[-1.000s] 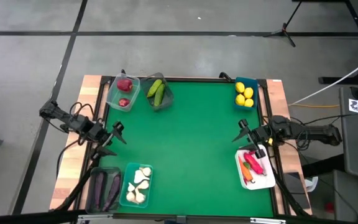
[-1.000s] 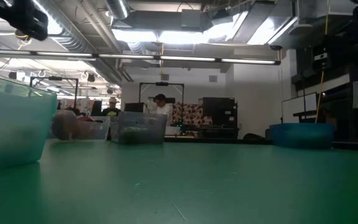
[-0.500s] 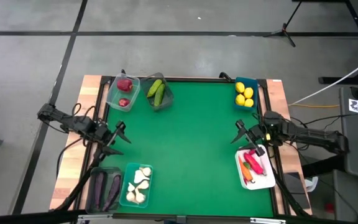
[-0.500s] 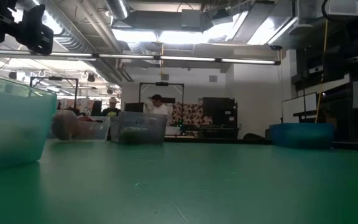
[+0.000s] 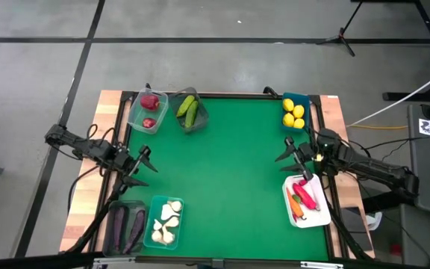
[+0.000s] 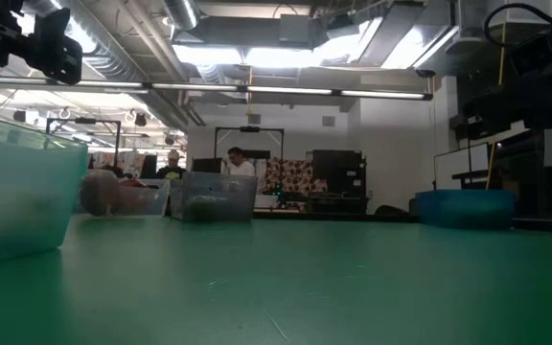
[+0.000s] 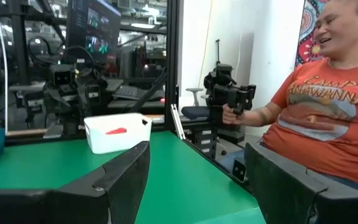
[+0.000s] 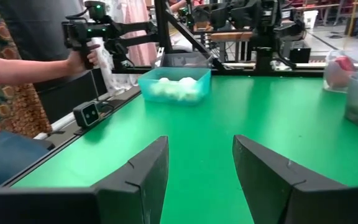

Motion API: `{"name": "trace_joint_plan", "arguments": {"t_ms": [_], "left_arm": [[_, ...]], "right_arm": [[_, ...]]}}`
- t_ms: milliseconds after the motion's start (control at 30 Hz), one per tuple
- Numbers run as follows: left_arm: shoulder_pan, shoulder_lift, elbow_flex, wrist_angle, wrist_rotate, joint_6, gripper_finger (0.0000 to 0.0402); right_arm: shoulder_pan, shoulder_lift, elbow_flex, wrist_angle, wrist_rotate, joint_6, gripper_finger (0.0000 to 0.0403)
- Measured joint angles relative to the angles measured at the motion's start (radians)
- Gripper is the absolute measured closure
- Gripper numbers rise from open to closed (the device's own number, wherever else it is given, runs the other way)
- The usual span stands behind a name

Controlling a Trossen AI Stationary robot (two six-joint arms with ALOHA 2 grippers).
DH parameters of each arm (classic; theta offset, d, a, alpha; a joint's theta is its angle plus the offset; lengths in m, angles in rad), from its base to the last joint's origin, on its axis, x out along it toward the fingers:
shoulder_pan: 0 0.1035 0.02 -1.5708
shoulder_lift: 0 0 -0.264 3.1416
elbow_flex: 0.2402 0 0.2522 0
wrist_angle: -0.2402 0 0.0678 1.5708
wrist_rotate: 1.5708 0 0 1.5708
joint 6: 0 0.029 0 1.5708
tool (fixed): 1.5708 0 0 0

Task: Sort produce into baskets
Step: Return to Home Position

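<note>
From above, the left gripper [image 5: 141, 166] hangs released and empty over the left edge of the green worktop [image 5: 222, 164], its arm stretched in low from the left. It sits between the clear tub [image 5: 136, 116] holding two red round fruits [image 5: 150, 101] toward the picture's top and, toward the bottom, the dark tub [image 5: 128, 205] with two eggplants [image 5: 118, 223] and the teal tub [image 5: 178, 233] of garlic bulbs [image 5: 172, 208]; the grey tub [image 5: 200, 123] with two cucumbers [image 5: 188, 109] stands beside the clear one. The right gripper [image 5: 287, 158] is likewise spread and empty at the right edge, between the blue tub [image 5: 295, 95] of four lemons [image 5: 293, 113] and the white tray [image 5: 321, 218] carrying red peppers [image 5: 307, 196], the tray just beside it. In the low view, the tubs line the worktop's far edge and dark arm parts show in both top corners; people stand in the room behind. In the left wrist view, the fingers [image 7: 126, 177] gape apart with the tray well beyond them; a person [image 7: 319, 130] in an orange shirt grips a handle. In the right wrist view, the fingers are parted wide too, and the teal tub stands well ahead across bare green.
</note>
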Motion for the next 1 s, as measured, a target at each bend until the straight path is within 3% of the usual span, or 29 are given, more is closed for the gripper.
{"name": "trace_joint_plan", "arguments": {"t_ms": [367,1000], "left_arm": [[0.000,0.000,0.001,-0.112,-0.001,-0.005,0.0144],[0.000,0.002,0.001,-0.112,-0.004,-0.006,0.0144]], "right_arm": [[0.000,0.000,0.000,-0.005,0.029,0.030,0.0223],[0.000,0.000,0.000,-0.007,0.034,0.033,0.0223]]}}
